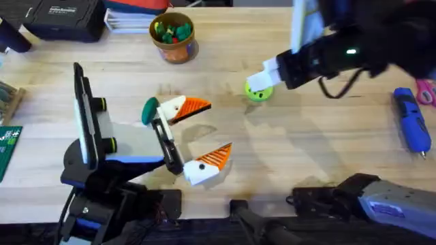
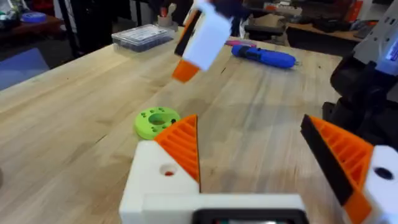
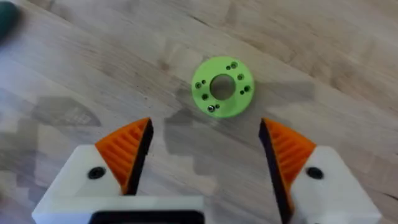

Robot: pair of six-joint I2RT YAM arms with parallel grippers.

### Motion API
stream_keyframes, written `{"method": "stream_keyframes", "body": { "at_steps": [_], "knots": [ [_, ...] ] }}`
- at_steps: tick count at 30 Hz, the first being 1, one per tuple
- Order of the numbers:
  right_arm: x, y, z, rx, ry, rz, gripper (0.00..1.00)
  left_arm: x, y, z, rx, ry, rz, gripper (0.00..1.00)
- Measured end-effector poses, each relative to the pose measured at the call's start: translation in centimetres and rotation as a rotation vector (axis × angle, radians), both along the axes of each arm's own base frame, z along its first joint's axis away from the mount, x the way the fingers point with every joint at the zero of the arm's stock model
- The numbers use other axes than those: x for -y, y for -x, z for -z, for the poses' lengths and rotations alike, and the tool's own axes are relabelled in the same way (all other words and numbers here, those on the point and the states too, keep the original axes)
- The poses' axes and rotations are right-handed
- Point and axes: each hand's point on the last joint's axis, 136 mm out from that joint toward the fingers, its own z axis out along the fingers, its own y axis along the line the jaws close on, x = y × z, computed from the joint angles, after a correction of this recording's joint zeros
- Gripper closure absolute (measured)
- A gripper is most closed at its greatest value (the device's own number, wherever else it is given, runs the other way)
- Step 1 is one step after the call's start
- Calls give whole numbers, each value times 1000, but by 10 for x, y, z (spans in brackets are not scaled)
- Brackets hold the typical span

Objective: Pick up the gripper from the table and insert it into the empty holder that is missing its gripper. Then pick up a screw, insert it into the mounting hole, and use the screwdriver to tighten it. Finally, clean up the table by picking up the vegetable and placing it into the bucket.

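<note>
The right gripper [image 1: 261, 80] is seen hovering over a lime-green disc [image 1: 259, 92] near the middle of the table [image 1: 300, 150]; in the right wrist view its 2 orange-padded fingers [image 3: 127, 152] are spread wide on either side of the disc [image 3: 222, 86], with nothing held between them. The left gripper [image 1: 197, 133] is set low over the table at centre left, its 2 white fingers splayed well apart and empty, the orange pads [image 2: 181, 146] being shown clearly in the left wrist view. The vegetable [image 1: 150, 111], dark green and oval, lies on the table just beside the upper finger of the left gripper; whether they touch cannot be told. The bucket [image 1: 174, 37] stands near the far edge of the table, upright, with small coloured pieces inside. The screwdriver [image 1: 411, 121] lies flat near the right edge of the table, well apart from both grippers, and is also seen in the left wrist view [image 2: 264, 57].
</note>
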Motion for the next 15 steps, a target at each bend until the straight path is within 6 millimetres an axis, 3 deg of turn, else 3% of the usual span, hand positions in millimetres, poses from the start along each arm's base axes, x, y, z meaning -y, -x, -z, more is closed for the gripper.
{"method": "stream_keyframes", "body": {
  "at_steps": [7, 11, 15],
  "knots": [
    [-4, -8, 55, -140, 107, -3, 15, 0, 0, 0, 0, 0, 0, 15],
    [-4, -8, 83, -214, 151, -4, 111, 0, 0, 0, 0, 0, 0, 15],
    [-5, -12, 101, -245, 172, -7, 308, 0, 0, 0, 0, 0, 0, 15]
  ]
}}
